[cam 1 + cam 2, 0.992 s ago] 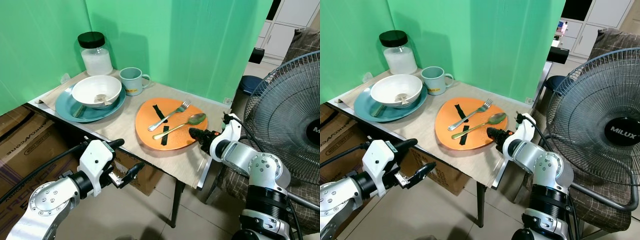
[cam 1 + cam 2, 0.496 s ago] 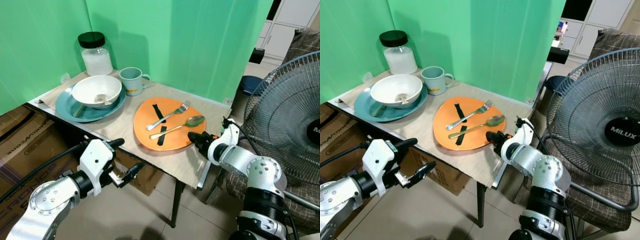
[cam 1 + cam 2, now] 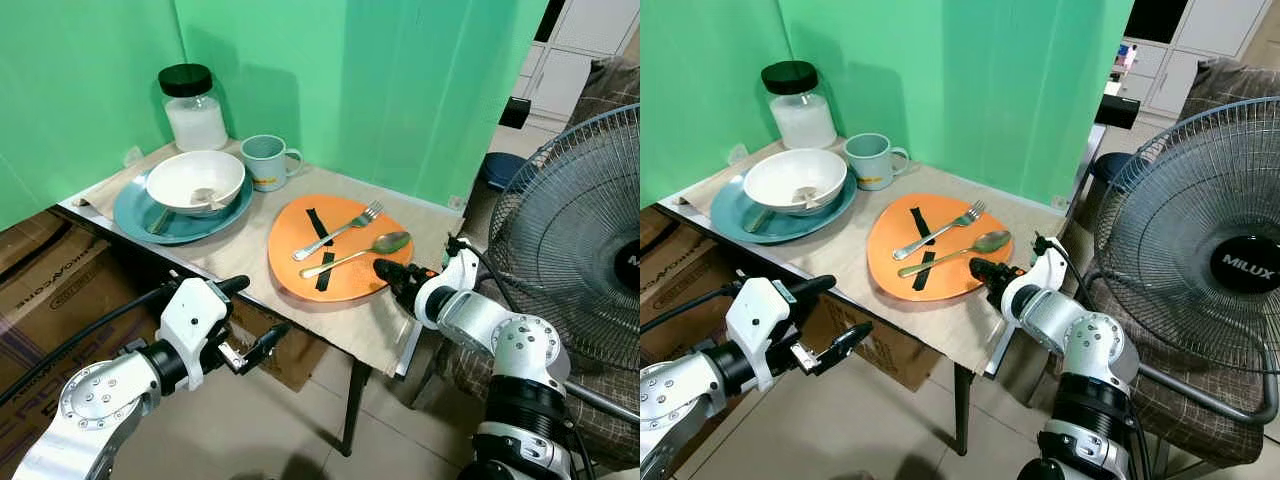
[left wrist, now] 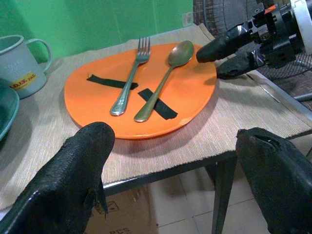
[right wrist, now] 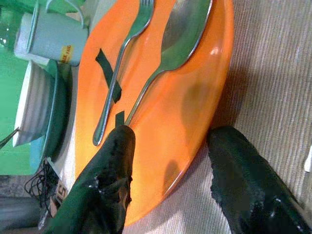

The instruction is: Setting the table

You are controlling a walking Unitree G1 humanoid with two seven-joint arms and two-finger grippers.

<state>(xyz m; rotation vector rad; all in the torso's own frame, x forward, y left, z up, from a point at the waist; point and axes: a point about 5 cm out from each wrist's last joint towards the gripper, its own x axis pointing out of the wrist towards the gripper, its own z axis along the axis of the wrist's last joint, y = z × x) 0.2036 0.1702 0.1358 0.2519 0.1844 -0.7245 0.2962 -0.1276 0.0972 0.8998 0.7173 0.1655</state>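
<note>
The right gripper (image 3: 385,270) has its jaws open around the rim of the orange plate (image 3: 300,222), likely to grab it, while the left gripper (image 3: 250,320) waits open and empty beside the table's near edge.

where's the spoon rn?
Spoon lies on the orange plate, beside the fork, on the robot's right of it, just ahead of the right hand.
</note>
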